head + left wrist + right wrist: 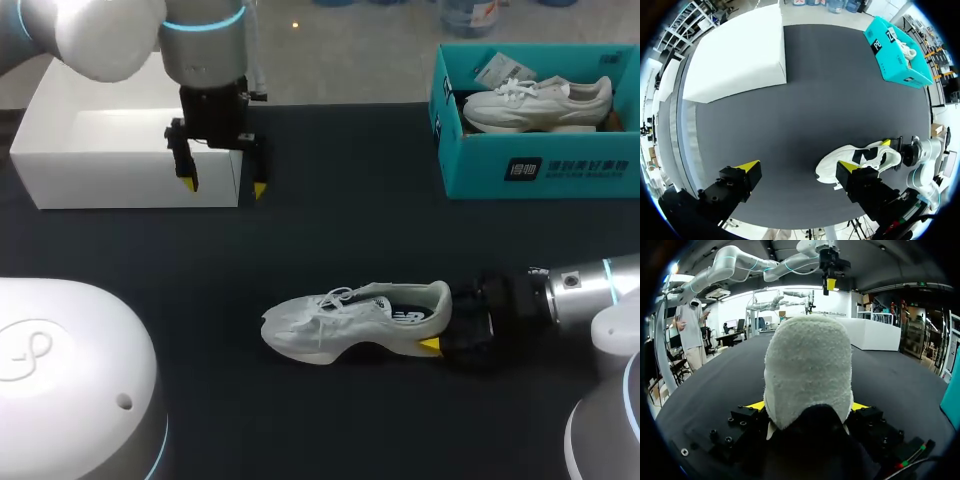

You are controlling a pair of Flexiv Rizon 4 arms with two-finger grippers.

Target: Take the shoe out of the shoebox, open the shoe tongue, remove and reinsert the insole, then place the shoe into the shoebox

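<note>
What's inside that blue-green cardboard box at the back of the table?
A white lace-up sneaker fills the teal cardboard shoebox, with a white paper tag near its toe. Whatever lies under the sneaker is hidden.

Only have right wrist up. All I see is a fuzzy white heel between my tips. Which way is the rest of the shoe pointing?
Observer: Head view shows the white shoe sole down on the table, toe toward your left side, heel in the right gripper.
Operator: Shoebox free?
Observer: No. The teal shoebox at the far right is open, with a second white shoe lying inside.
Operator: Left gripper holding anything?
Observer: No. The left gripper is open and empty, up above the table by the white box, well apart from the shoe.
</note>
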